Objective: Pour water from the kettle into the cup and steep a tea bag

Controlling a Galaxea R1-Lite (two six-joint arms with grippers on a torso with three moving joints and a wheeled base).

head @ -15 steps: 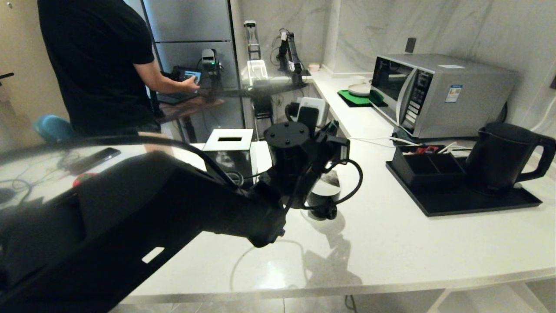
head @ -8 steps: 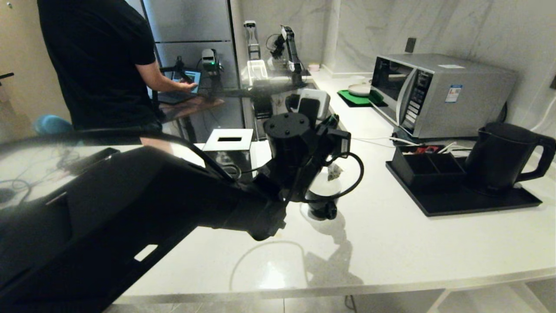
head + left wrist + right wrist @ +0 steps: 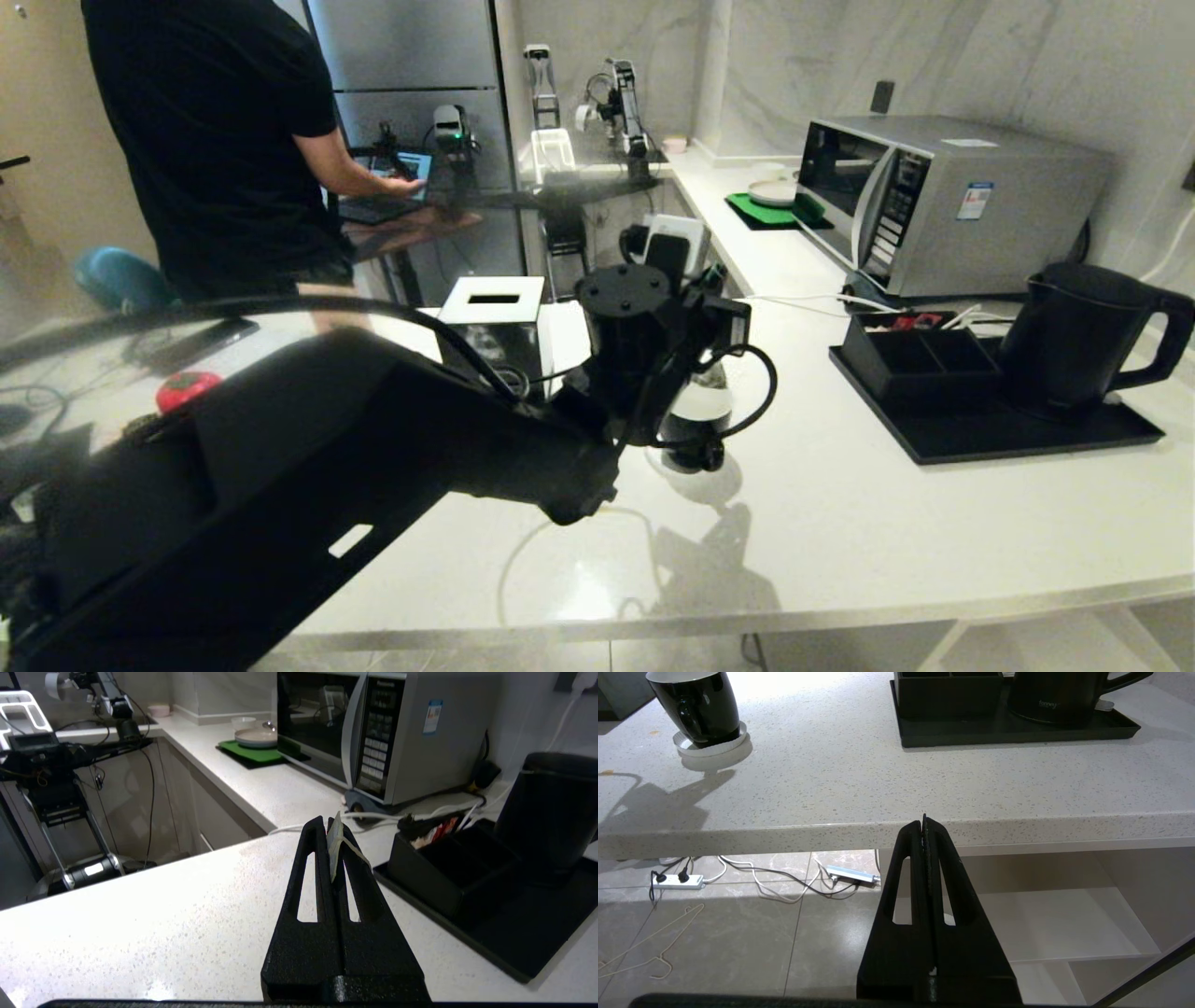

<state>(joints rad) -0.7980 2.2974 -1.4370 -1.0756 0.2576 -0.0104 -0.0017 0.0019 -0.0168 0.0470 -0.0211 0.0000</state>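
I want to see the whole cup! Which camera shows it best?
The right wrist view: the cup stands unblocked on its coaster. In the head view the left arm hides most of the cup. The left wrist view misses it.

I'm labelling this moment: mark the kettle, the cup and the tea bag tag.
kettle (image 3: 1074,341): head view, on its black body.
cup (image 3: 698,711): right wrist view, on its glossy side.
tea bag tag (image 3: 334,842): left wrist view, on the paper between the shut fingers.
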